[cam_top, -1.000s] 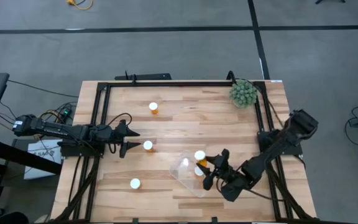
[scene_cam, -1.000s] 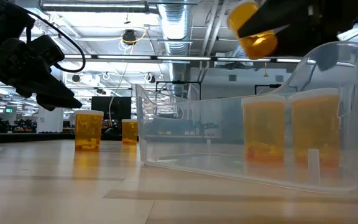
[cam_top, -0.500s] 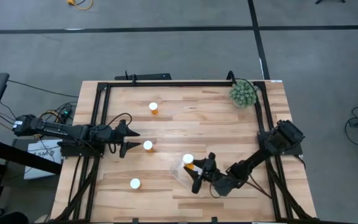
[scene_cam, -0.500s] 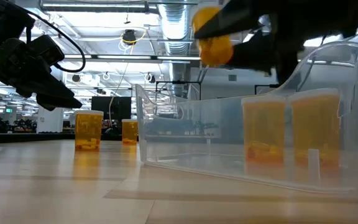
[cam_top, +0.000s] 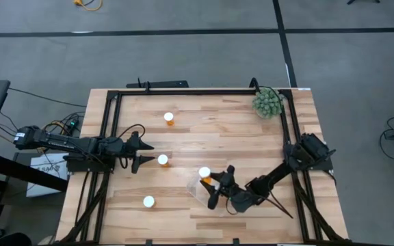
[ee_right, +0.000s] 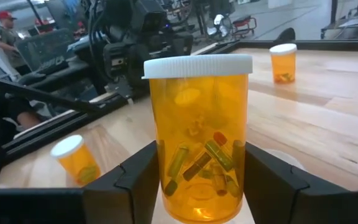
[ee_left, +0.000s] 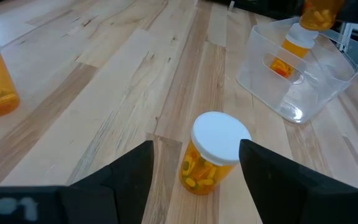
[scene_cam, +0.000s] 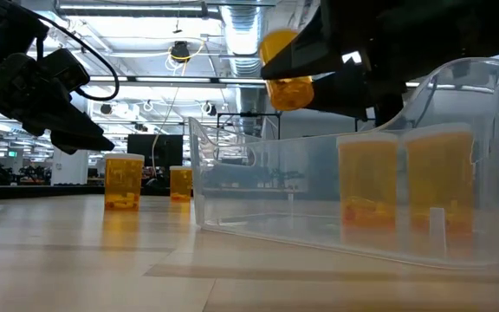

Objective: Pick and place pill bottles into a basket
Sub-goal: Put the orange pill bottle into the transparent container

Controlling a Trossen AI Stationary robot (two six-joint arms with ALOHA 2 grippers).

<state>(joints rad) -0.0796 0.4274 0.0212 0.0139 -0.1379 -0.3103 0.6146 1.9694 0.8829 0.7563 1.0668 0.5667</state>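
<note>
Spanning a grey-floored room, the wood table (cam_top: 204,133) sits under right claw (cam_top: 218,186) clamping a pill bottle (cam_top: 206,174).

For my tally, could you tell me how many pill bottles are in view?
6 pill bottles: three on the table, two in the basket, one held by the right gripper above it.

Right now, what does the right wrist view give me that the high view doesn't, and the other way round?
Only the right wrist view shows the capsules inside the held bottle and the right gripper's fingers on either side of it. Only the high view shows the whole layout: the green plant ball, the left gripper waiting beside a bottle, and the right gripper over the basket. Both show the held bottle and the lone bottle at the far side.
</note>
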